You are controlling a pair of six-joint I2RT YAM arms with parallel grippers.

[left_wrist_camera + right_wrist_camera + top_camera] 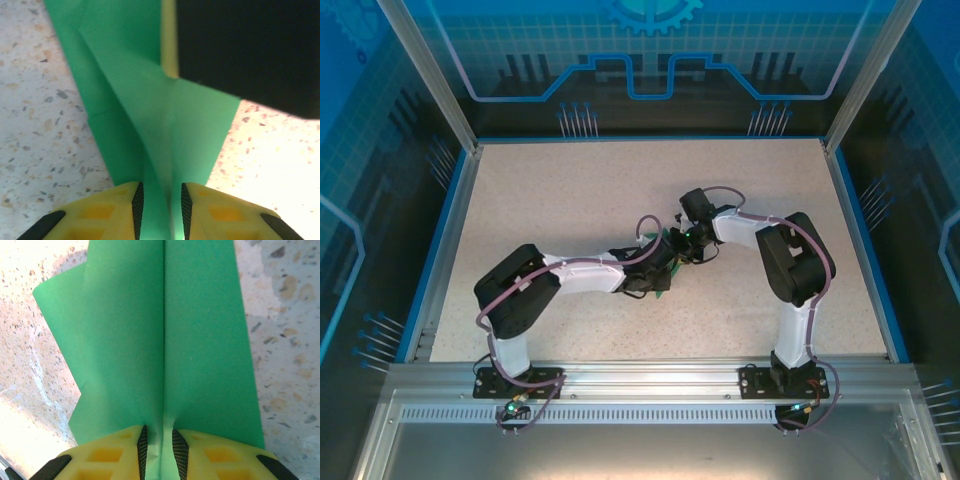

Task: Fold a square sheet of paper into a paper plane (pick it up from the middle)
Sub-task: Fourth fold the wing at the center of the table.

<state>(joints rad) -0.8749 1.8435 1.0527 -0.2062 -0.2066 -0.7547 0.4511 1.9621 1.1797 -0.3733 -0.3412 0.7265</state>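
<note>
The green square sheet of paper (666, 236) is folded and lies between the two arms at the table's middle, mostly hidden from above. In the right wrist view it (205, 340) has a straight centre crease with a flap spreading to each side. My right gripper (160, 447) is part open at that crease, the ridge running between its black pads. In the left wrist view the paper (150, 110) is creased at angles. A raised fold runs back between my left gripper's (159, 207) pads, which are closing on it. From above, the left gripper (660, 265) and right gripper (686, 240) nearly meet.
The speckled table (590, 190) has a blue raised rim (442, 240) on the left, right and far sides. The right arm's dark body (250, 50) crosses the left wrist view just beyond the paper. Aluminium posts (425, 70) stand at the far corners.
</note>
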